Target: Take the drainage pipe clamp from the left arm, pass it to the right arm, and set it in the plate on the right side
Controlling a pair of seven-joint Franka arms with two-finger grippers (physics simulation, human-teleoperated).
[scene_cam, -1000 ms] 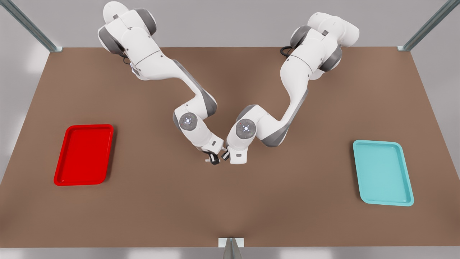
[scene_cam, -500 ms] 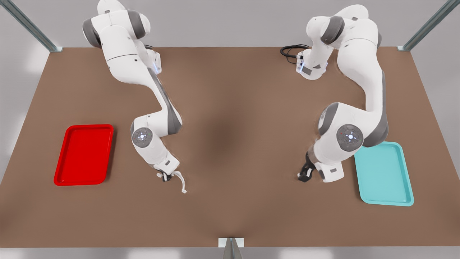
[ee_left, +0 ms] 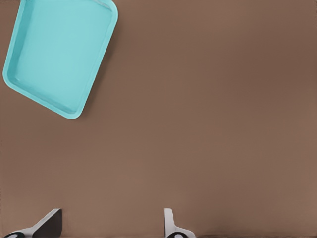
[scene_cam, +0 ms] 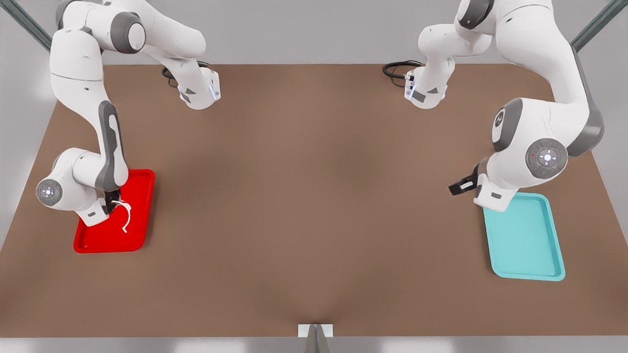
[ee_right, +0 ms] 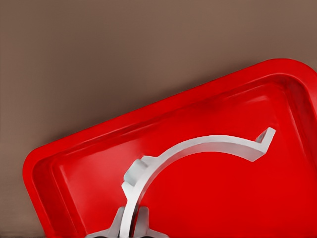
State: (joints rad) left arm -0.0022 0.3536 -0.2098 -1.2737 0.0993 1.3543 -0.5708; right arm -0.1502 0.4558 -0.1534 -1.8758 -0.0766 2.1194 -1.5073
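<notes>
Right gripper [scene_cam: 114, 205] holds the drainage pipe clamp [scene_cam: 126, 215] over the red plate [scene_cam: 135, 235]; left gripper [scene_cam: 461, 186] hangs unclenched by the teal tray [scene_cam: 522, 238]

We see the right gripper's fingers [ee_right: 143, 225] pinched on one foot of the clamp [ee_right: 198, 148], whose arch curves out above the plate's floor [ee_right: 277, 208] on the front view's left; whether the clamp touches that floor we cannot tell. The left gripper, on the front view's right, waits with its two fingertips [ee_left: 171, 223] spread apart and nothing between them, just beside the teal tray's [ee_left: 59, 54] far inner corner. We count one clamp, two trays and two white arms. All stand on a plain brown table [scene_cam: 314, 196] with a grey wall behind, metal frame posts [scene_cam: 596, 22] at the far corners and a small bracket [scene_cam: 315, 331] at the near edge. Black cables [scene_cam: 395, 68] coil by each arm's base
</notes>
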